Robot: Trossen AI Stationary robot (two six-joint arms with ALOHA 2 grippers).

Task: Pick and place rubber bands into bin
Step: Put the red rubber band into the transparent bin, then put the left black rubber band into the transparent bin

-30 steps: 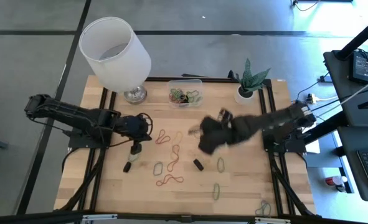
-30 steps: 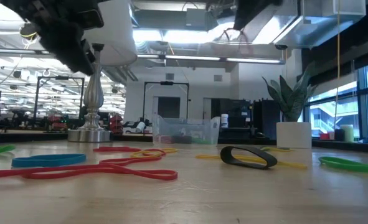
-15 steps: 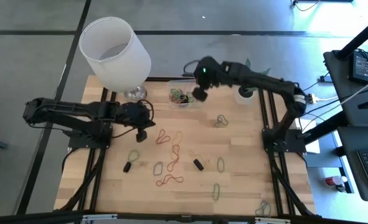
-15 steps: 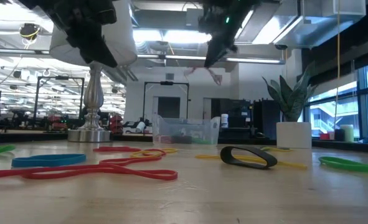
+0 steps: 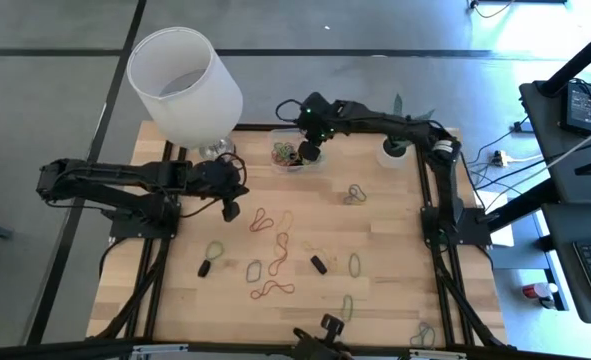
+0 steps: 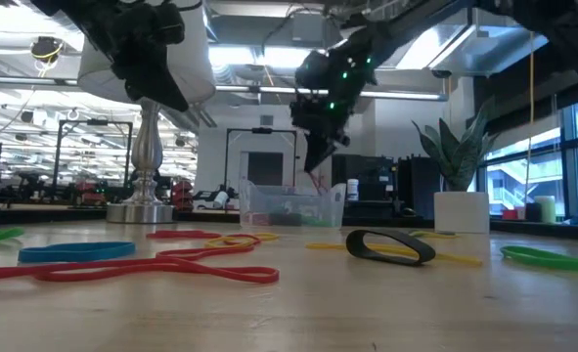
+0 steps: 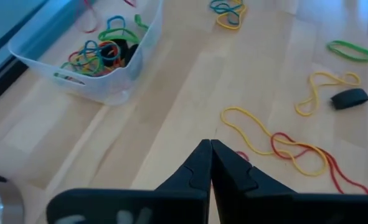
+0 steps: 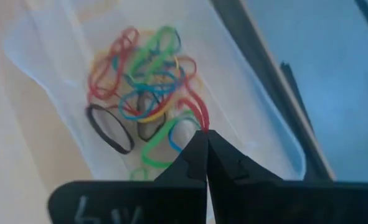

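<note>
The clear bin [image 5: 297, 150] stands at the table's far edge and holds several coloured rubber bands [image 8: 143, 93]. My right gripper [image 5: 310, 152] hovers right over it, shut on a red rubber band [image 8: 196, 112]; the low view shows it above the bin's rim [image 6: 318, 166]. My left gripper [image 5: 230, 210] is shut and empty, above the table left of centre; it also shows in the left wrist view [image 7: 210, 146]. Loose bands lie flat on the wood: red [image 5: 263, 220], orange [image 5: 285, 222], green [image 5: 354, 264], black [image 5: 318, 264]. My right gripper pinches the red band at one end of its loop [image 8: 202, 127] between its two fingertips. The fingers slant down from above the bin. The band hangs slack below the tips, and its lower part is among the bands in the bin.
A big white lampshade [image 5: 185, 85] on a metal foot stands at the far left. A white plant pot [image 5: 395, 150] stands right of the bin. More bands lie near the front edge [image 5: 347, 306] and at mid-right [image 5: 353, 192]. A dark object [image 5: 320, 335] shows at the near edge.
My right gripper has gone up from the table's middle and toward the far edge with the red band hanging below it, then come down over the bin. My left gripper has gone toward the far edge, away from a black band and a green band.
</note>
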